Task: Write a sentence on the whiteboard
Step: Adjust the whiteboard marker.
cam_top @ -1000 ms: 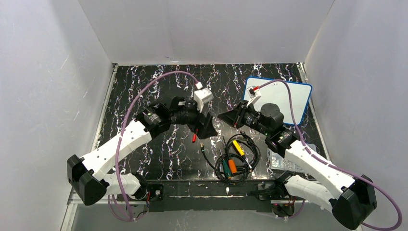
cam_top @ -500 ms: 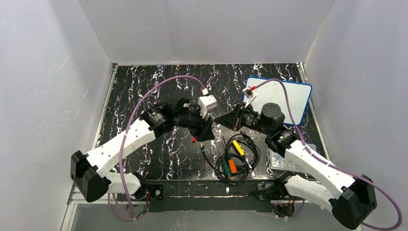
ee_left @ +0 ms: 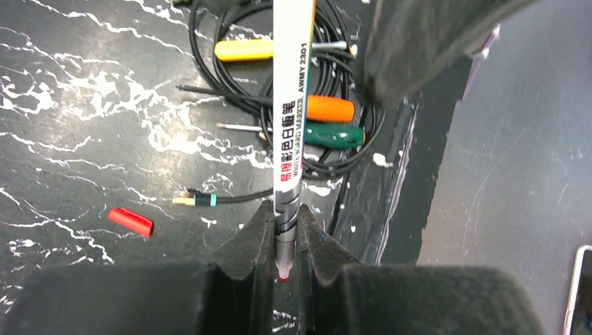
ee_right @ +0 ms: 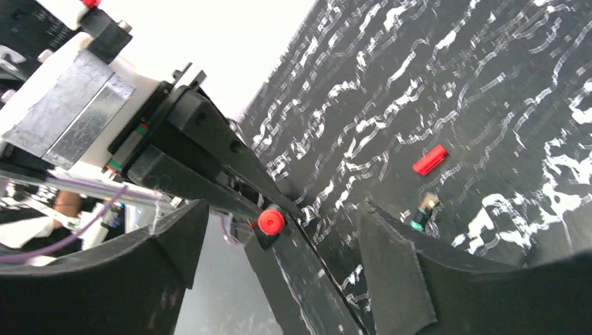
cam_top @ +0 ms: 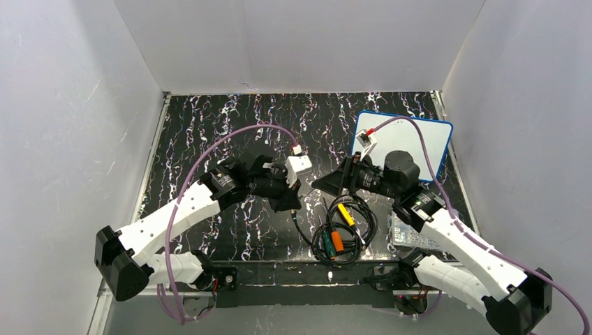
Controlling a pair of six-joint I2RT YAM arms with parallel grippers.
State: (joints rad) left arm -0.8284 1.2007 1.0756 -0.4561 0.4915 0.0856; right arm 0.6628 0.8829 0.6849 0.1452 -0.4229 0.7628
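1. Nearest the arm bases, a coil of black cables with yellow, orange and green screwdrivers is lying on the black marbled table. A clear plastic box is sitting just right of it, partly hidden under the right arm.
2. The left gripper is hanging just left of the coil. Its fingers are clamping a whiteboard marker. The red nib is poking back between the fingers, and the barrel is reaching out over the cables.
3. A red cap is lying loose on the table near a cable's end plug, apart from the marker.
4. The right gripper is facing the left one at close range. Its jaws are spread wide and gripping nothing.
5. The whiteboard is lying flat at the far right of the table, behind the right arm and well apart from the marker. The arm's wrist is covering its near left part, and the visible face is showing white.
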